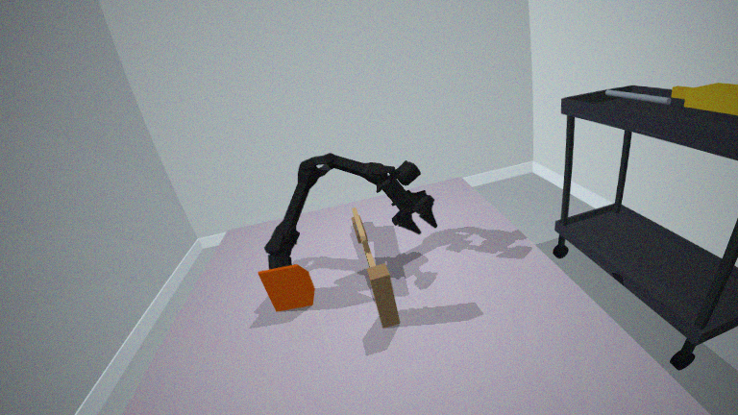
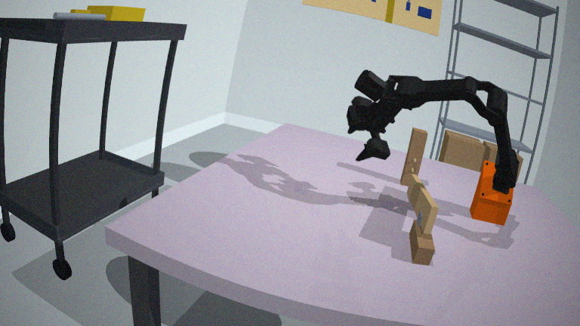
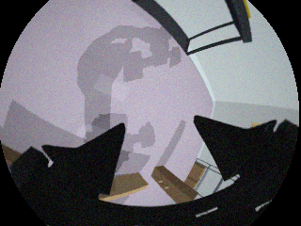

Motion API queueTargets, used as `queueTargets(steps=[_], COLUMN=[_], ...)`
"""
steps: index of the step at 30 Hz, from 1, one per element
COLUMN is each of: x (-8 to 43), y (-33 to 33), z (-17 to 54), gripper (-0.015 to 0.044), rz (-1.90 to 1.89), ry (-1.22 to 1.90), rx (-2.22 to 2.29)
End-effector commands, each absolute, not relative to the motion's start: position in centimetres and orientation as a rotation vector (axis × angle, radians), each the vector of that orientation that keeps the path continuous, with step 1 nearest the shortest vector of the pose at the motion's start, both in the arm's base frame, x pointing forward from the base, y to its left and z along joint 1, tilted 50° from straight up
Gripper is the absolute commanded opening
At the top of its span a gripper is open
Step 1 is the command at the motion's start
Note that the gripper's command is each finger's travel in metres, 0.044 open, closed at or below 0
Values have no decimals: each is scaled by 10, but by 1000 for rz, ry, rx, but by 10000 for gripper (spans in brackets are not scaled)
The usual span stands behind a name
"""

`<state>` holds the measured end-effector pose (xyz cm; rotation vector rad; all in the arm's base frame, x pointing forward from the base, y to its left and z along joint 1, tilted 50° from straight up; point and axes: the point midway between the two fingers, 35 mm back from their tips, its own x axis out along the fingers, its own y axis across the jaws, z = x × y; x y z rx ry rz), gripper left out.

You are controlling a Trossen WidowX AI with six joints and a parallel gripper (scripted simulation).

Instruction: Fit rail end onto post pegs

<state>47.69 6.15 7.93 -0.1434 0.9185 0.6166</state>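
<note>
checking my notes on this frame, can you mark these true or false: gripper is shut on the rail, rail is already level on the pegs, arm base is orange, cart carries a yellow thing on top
1. The gripper is shut on the rail. False: its fingers stand wide open, holding nothing, off to one side of the rail.
2. The rail sits level on the pegs. False: it slopes, its end by the post lying low.
3. The arm base is orange. True.
4. The cart carries a yellow thing on top. True.
</note>
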Motion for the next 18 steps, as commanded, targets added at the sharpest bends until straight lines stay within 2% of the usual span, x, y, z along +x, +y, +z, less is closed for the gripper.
queueTargets(steps=[1, 18], x=[408, 300], y=[50, 47], z=[47, 40], gripper=[440, 440], rz=[983, 1570], ry=[920, 512], rx=[-408, -663])
